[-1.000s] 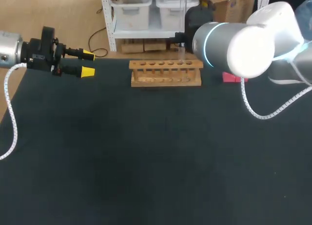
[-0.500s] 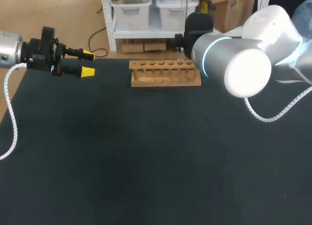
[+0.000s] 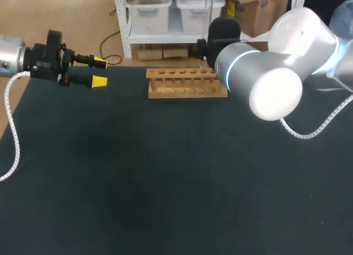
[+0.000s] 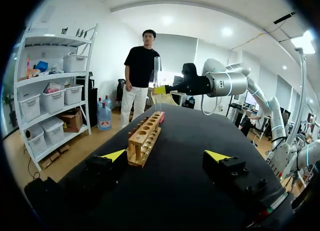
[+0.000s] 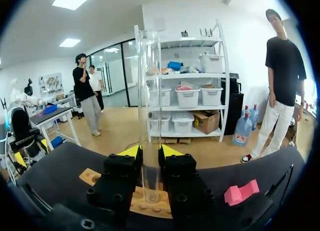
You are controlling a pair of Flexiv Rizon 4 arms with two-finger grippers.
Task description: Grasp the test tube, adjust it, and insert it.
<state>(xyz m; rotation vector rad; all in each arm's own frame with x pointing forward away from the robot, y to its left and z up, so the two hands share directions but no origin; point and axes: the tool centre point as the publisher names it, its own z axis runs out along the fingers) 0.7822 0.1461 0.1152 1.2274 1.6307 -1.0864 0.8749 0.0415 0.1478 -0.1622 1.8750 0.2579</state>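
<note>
the left tool (image 3: 100, 72) hangs spread and empty over the far left corner of the dark counter (image 3: 165, 183). a wooden rack (image 3: 186, 82) with a row of holes stands at the far edge. over the rack's right end, the right tool (image 5: 149, 152) pinches a clear test tube (image 5: 150, 116) upright, with the tube's lower end right at the rack. a pink block (image 5: 242, 193) lies just beyond.

Head camera looks down on the table (image 3: 165, 183); both wrist cameras share the rack (image 3: 187, 82).
</note>
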